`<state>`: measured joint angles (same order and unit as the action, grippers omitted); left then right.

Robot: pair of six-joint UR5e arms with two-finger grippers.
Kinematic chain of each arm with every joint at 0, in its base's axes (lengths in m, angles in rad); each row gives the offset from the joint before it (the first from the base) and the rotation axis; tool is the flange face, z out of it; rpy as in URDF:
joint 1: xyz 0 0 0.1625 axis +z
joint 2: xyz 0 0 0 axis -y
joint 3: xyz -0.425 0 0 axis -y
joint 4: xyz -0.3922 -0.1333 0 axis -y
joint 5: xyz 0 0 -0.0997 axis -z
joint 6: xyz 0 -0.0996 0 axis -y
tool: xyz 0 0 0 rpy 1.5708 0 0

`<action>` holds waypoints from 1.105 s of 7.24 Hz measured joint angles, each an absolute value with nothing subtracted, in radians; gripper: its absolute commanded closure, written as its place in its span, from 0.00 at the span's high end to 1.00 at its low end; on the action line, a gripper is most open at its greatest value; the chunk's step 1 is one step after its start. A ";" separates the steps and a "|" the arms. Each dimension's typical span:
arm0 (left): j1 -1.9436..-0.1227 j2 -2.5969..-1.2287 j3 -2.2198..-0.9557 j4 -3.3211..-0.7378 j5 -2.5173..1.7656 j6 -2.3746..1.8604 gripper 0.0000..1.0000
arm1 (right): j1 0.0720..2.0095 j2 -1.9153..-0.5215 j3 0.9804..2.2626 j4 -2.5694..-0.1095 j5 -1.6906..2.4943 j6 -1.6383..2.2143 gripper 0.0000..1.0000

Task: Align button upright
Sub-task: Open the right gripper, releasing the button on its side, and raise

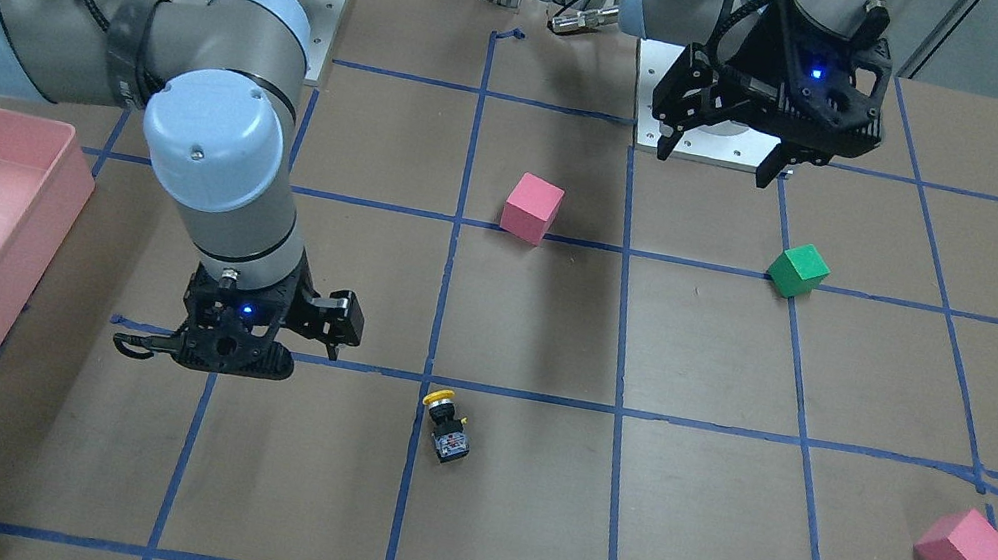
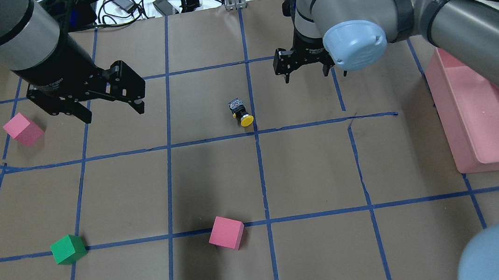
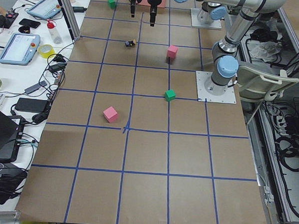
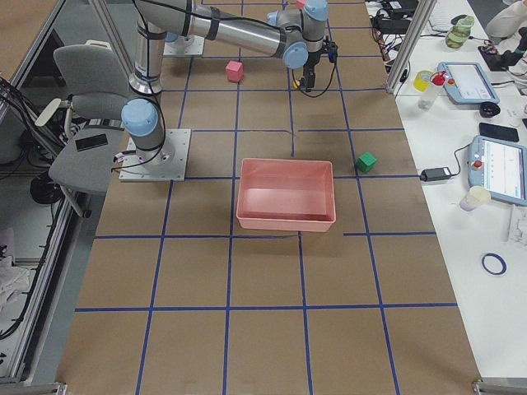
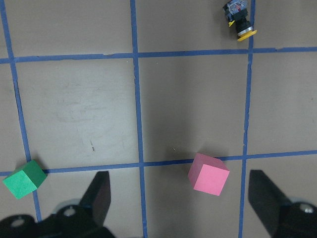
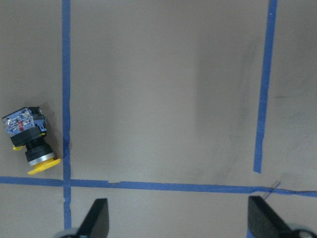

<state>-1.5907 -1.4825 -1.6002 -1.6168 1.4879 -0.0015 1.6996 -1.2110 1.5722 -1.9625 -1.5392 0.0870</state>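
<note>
Overhead exterior shows me the button (image 2: 240,112) lying on its side on the desk (image 2: 309,166), just beside a blue tape line (image 2: 261,176), its yellow cap turned toward the robot and its contact block away. I see the left pincer (image 2: 112,113) spread wide and holding nothing, well apart from the button. The right pincer (image 2: 306,76) is likewise open and empty, hanging nearer the button on its other side.

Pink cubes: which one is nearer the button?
The pink cube on the robot's side of the button; the other pink cube sits far off to the robot's left.
</note>
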 measured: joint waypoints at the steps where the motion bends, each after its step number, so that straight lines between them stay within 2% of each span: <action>1: -1.591 -1.480 -1.604 -1.617 1.488 -0.002 1.00 | 1.669 -1.246 1.571 -1.910 -1.544 0.052 1.00; 5: -1.591 -1.472 -1.614 -1.617 1.488 0.021 1.00 | 1.596 -1.355 1.555 -1.716 -1.548 0.023 1.00; 8: -1.591 -1.469 -1.617 -1.618 1.489 0.024 1.00 | 1.598 -1.407 1.550 -1.676 -1.577 0.022 1.00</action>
